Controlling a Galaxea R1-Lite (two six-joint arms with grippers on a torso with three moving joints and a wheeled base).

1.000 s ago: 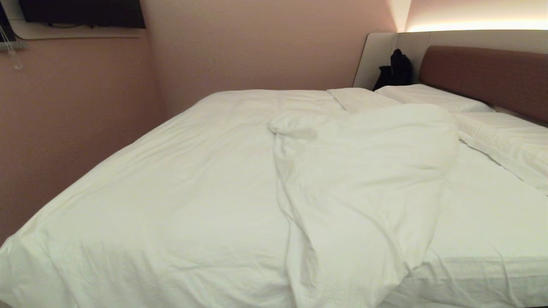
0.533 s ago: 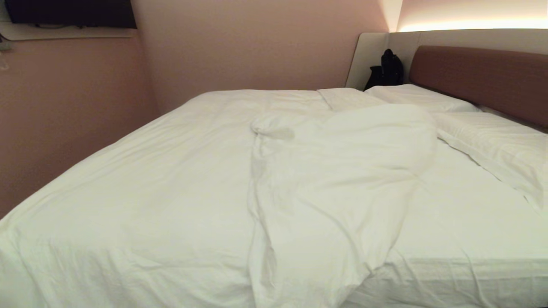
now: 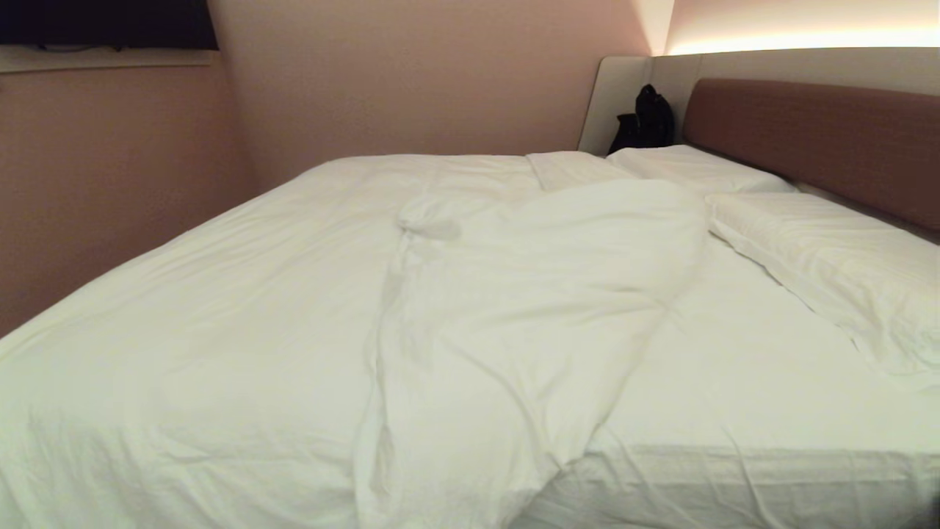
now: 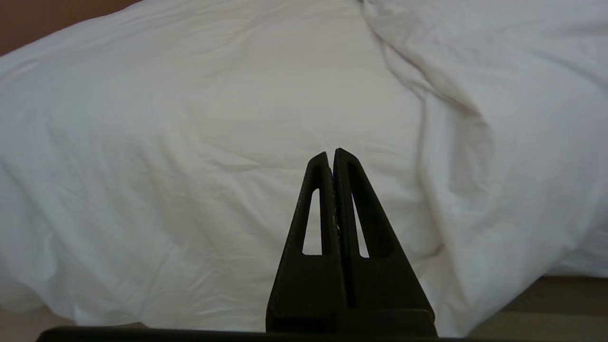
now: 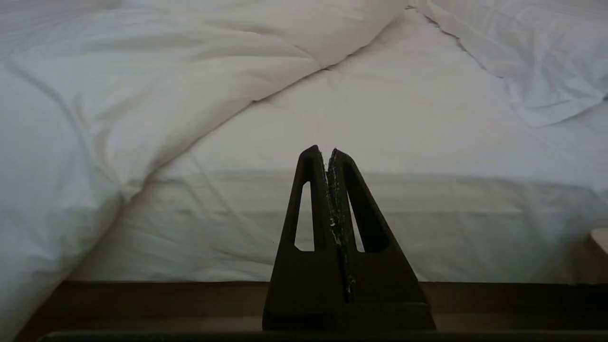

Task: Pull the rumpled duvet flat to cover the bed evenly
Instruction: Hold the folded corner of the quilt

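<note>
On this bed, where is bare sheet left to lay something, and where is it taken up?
Bare sheet runs between the folded-back duvet and the near pillow, down to the bed's near edge. The left half lies under duvet; the headboard end is crowded with pillows and a black bag.

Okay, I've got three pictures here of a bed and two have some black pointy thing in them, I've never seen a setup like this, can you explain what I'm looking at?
This is a wheeled robot with two arms, standing at the side of the bed. The wide picture comes from a camera on its head; neither arm shows there. The other two come from cameras on its wrists. The black pointed shape is a gripper seen from behind: the left gripper and the right gripper, both shut and holding nothing. On the bed the puffy white duvet is folded back on itself, leaving the fitted sheet bare near the two pillows. A brown headboard and a black bag sit beyond.
</note>
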